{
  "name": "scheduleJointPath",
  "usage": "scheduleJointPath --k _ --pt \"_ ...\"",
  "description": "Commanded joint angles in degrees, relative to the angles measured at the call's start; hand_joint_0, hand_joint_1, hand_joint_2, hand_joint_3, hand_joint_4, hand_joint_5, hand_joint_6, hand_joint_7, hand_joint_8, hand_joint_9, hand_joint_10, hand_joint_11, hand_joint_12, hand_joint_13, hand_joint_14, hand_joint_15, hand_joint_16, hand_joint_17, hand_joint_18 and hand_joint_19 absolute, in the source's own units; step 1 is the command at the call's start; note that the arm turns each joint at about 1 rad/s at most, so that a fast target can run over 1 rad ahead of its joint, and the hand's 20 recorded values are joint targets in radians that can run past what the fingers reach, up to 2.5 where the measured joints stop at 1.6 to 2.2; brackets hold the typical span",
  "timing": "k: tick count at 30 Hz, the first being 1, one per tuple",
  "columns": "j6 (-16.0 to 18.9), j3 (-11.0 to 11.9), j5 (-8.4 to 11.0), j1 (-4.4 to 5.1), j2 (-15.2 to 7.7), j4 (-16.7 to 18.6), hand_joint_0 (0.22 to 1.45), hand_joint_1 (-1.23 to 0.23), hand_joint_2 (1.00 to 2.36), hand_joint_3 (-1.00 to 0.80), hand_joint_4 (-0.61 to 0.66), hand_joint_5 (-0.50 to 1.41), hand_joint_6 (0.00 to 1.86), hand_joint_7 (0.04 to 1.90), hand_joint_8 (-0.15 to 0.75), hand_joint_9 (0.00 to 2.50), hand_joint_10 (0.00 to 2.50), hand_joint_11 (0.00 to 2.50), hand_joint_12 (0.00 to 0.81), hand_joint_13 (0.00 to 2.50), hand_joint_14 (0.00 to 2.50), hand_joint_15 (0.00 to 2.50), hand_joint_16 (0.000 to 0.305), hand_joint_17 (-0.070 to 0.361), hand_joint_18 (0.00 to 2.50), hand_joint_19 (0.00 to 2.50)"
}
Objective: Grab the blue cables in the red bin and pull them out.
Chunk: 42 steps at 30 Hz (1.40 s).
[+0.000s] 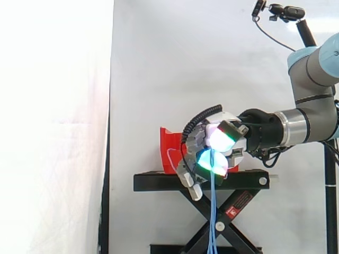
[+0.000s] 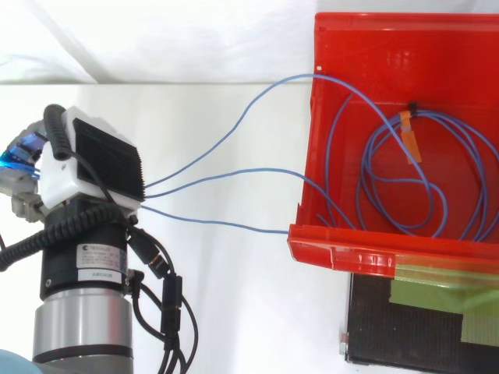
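Note:
Thin blue cables (image 2: 226, 181) run in three strands from the red bin (image 2: 366, 253) leftward to my hand (image 2: 93, 164). The rest of the cables lie coiled inside the bin (image 2: 425, 183), tied with a black tie and an orange tag. In the side view my hand (image 1: 212, 140) is in front of the red bin (image 1: 168, 142), fingers curled with glowing white and green pads. Blue cable strands (image 1: 213, 211) hang straight down from between the pads, past the stand. My hand is shut on the cables, well clear of the bin's open front.
The bin sits on a black scissor stand (image 1: 159, 182) before a white curtain. Green tape (image 2: 437, 300) marks the black platform beside the bin's front edge. A camera on a pole (image 1: 286, 11) stands above the arm at the upper right.

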Motion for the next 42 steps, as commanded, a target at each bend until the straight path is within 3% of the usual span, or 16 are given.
scheduleJointPath --k 1,18,22,32,36,40,42 --pt "-0.09 0.01 -0.01 -0.02 -0.06 0.03 0.92 -0.80 1.00 -1.00 0.16 0.89 0.62 0.54 0.290 0.86 0.03 0.87 0.378 0.91 0.02 0.61 0.049 0.111 0.75 0.58" --pt "-1.41 0.01 0.08 0.07 0.91 -0.05 0.92 -0.80 1.00 -1.00 0.16 0.89 0.62 0.55 0.301 1.04 0.03 1.15 0.376 0.90 0.02 0.60 0.049 0.111 0.75 0.58" --pt "-1.41 0.01 -0.01 0.15 0.91 -0.05 0.92 -0.80 1.00 -1.00 0.15 0.90 0.60 0.55 0.293 0.83 0.03 0.84 0.368 0.84 0.02 0.53 0.049 0.111 0.75 0.58" --pt "-1.58 0.01 0.08 0.24 0.91 -0.05 0.91 -0.81 1.00 -1.00 0.15 0.91 0.56 0.57 0.283 0.55 0.02 0.60 0.364 0.83 0.02 0.53 0.049 0.111 0.75 0.59" --pt "-1.93 0.01 0.08 0.33 0.99 -0.05 0.91 -0.81 1.00 -1.00 0.16 0.92 0.56 0.58 0.281 0.54 0.02 0.66 0.362 0.81 0.02 0.53 0.049 0.111 0.74 0.59" --pt "-2.02 0.01 0.08 0.33 1.08 -0.05 0.91 -0.81 1.00 -1.00 0.17 0.92 0.55 0.58 0.306 0.69 0.03 0.99 0.368 0.82 0.02 0.57 0.050 0.112 0.74 0.60" --pt "-2.02 0.01 0.08 0.42 1.08 -0.05 0.91 -0.81 1.00 -1.00 0.16 0.92 0.55 0.58 0.312 0.69 0.03 1.03 0.370 0.83 0.02 0.59 0.050 0.112 0.74 0.60"
